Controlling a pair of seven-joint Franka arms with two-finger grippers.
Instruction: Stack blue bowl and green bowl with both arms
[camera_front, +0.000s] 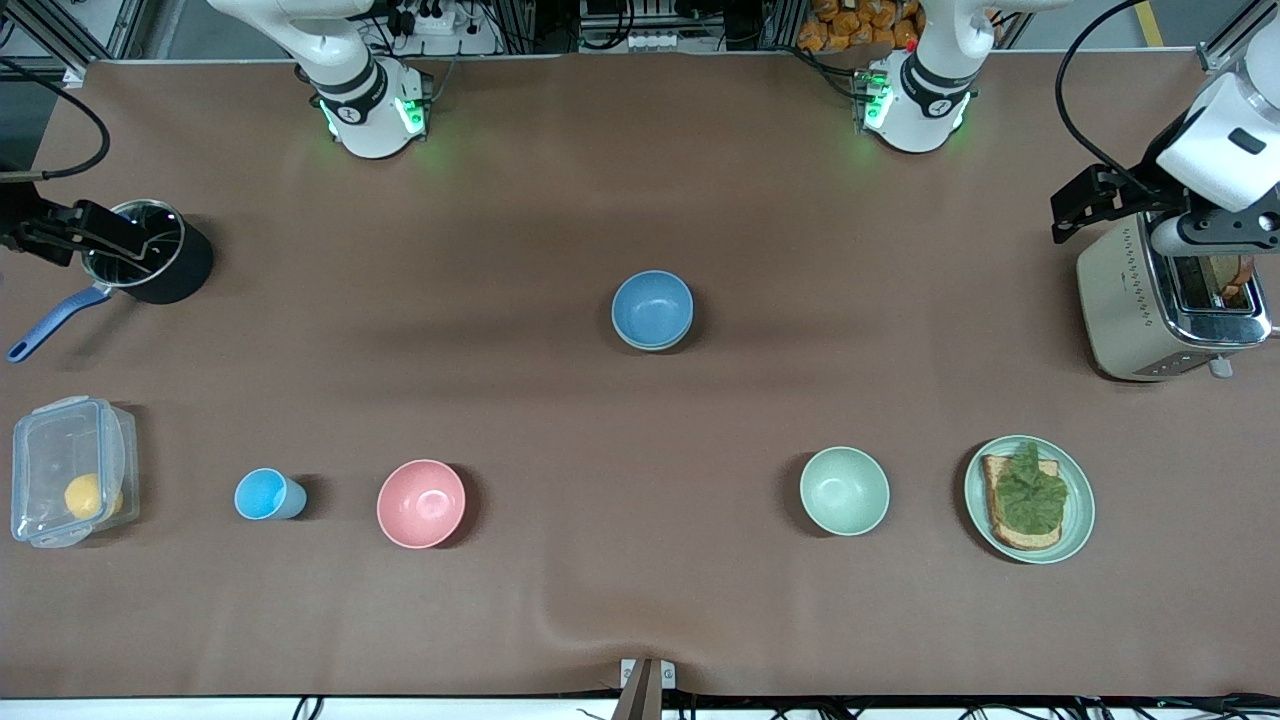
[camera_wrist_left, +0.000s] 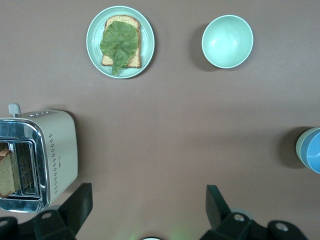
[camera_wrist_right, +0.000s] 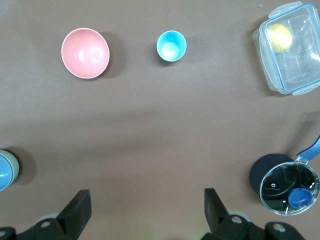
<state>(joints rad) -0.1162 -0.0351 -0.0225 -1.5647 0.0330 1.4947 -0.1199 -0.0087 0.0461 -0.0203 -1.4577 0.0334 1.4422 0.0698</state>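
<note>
A: Since the round matte blue bowl (camera_front: 652, 305) sits mid-table, seemingly nested in the pale sage-green bowl (camera_wrist_left: 300, 147), is stacking finished?
B: Probably. The left gripper (camera_wrist_left: 149, 196) over the cream metal toaster (camera_front: 1150, 310) and the right gripper (camera_wrist_right: 146, 199) over the black saucepan (camera_front: 175, 275) both gape, empty.

Blue bowl (camera_front: 652, 309) mid-table, open cloth (camera_front: 640, 200) all around.

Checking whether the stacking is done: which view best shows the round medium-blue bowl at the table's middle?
The front view: the round medium-blue bowl shows whole, nested in a pale green bowl whose rim peeks beneath. Both wrist views catch only a cropped sliver at the frame edge.
</note>
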